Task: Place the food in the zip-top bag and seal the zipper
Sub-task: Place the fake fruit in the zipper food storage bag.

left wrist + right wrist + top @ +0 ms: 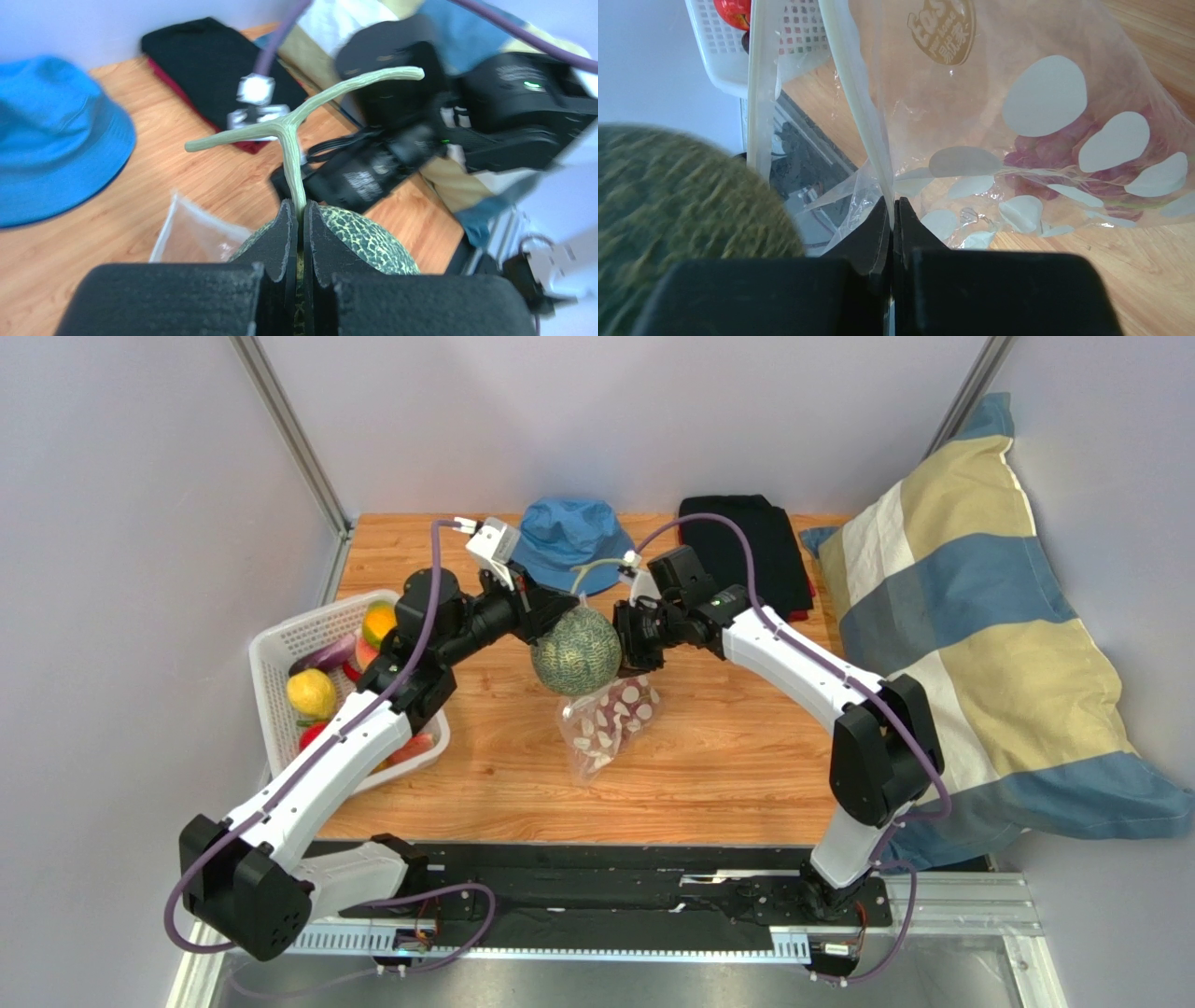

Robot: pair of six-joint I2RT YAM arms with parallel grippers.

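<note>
Left tool (300,234) is pinched tight on the stem (295,140) of the melon (577,650). The fingers are together around the thin T-shaped stalk, and the netted green ball hangs just under them. The left arm runs diagonally up from its near-left base, the forearm passes the right side of the basket (277,655), and the wrist turns in toward the middle of the table (730,756).

Right tool (893,213) faces it from the other side, clamped shut on the zipper (859,98) at the mouth of the bag (608,724). That arm rises from the near-right base, folds at a high elbow, and its forearm reaches left. The two tools sit close together, with the melon between them and just above the bag's mouth.

The bag trails from the right tool toward the near side of the table, clear and dotted white. The right wrist camera shows what the top view barely does: purple grapes (1057,148) are inside it, and the two zipper strips stand apart, so the mouth is open. The melon appears there as a dark green blur beside the opening.

The basket is at the table's left edge, holding a yellow fruit (312,693), something orange and bits of red.

The left wrist view shows the stem grip clearly. Beyond it lie the hat (49,140) and a black cloth (203,63) at the far edge.
</note>
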